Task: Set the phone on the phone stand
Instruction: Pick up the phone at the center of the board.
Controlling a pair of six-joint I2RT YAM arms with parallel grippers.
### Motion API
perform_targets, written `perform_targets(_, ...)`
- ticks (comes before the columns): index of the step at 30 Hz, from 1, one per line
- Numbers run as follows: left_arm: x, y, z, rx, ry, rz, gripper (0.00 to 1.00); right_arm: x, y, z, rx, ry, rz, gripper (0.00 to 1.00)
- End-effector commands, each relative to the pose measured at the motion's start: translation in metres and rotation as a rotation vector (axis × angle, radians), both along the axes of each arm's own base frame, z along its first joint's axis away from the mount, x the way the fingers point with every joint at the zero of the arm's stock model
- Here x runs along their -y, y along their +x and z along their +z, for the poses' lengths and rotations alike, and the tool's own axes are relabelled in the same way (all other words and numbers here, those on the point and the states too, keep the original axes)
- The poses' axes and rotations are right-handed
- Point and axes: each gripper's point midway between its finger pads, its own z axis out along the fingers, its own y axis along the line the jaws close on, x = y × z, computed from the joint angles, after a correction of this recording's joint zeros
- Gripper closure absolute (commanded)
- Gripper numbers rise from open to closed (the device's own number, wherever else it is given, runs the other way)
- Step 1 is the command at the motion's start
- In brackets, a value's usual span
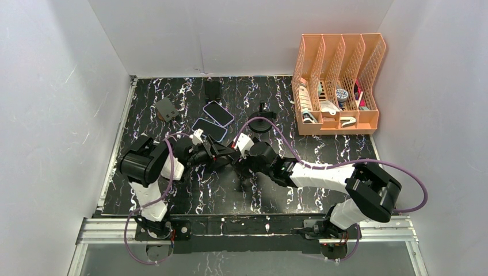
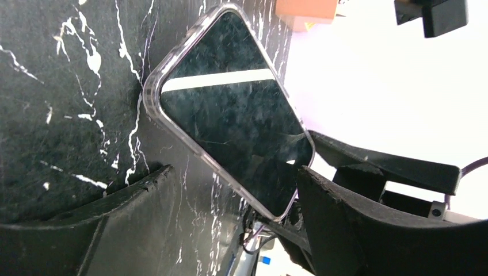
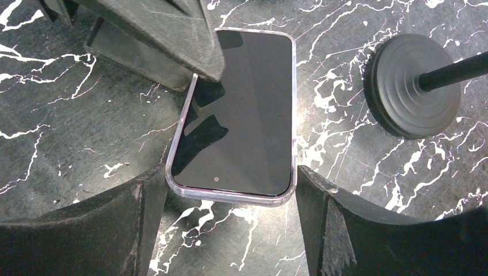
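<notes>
Veins of white run across the shiny black marble-look table (image 3: pixel 69 126). Above it the right claw holds the flat black phone in a clear, see-through case (image 3: pixel 236 109). It has round corners and a smooth, dark glass front facing up. In the left wrist view the glass shows fine scratches and a bright white stripe of light.

The phone is held up off the table, not on the stand. Just to its side is the black phone stand with a round, ringed base and a thin stick (image 3: pixel 411 86). The stand and the phone are near each other but do not touch.

The right claw (image 3: pixel 227 172) is held apart. Its two thick black fingers look rough and chipped at the edges. They sit one on each side of the phone's near end. They grip the case.

The left claw (image 2: pixel 233 172) is held apart too. One corner of the phone is right by one of its fingers (image 2: pixel 345 218), and the other finger is well away from the phone. From the right wrist view, a finger of the left claw (image 3: pixel 155 29) hangs over the far left edge of the phone.

Past this phone lies a second dark phone with a pale rim (image 1: pixel 218 113), close beside it. At the back right stands an orange plastic rack with holes in its walls (image 1: pixel 336 80), with small things in its slots.
</notes>
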Motion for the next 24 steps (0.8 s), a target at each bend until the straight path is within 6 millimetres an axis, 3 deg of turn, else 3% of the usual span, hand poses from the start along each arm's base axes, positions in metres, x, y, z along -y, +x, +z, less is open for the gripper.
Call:
perform_targets(1,-0.005,0.001,-0.029,-0.085,0.013,0.093,0.27,-0.015,0.0,0.026,0.022,0.094,0.021,0.43)
perform_targets(7,-0.005,0.005,-0.028,-0.067,-0.015,0.124,0.33,-0.016,-0.003,0.024,0.013,0.091,0.03,0.43)
perform_targets(14,0.002,0.015,-0.02,-0.005,-0.016,0.097,0.59,-0.017,-0.005,0.024,0.01,0.094,0.039,0.43)
perform_targets(24,0.013,0.026,-0.013,0.08,-0.01,0.042,0.7,-0.009,-0.01,0.018,0.002,0.08,0.037,0.43)
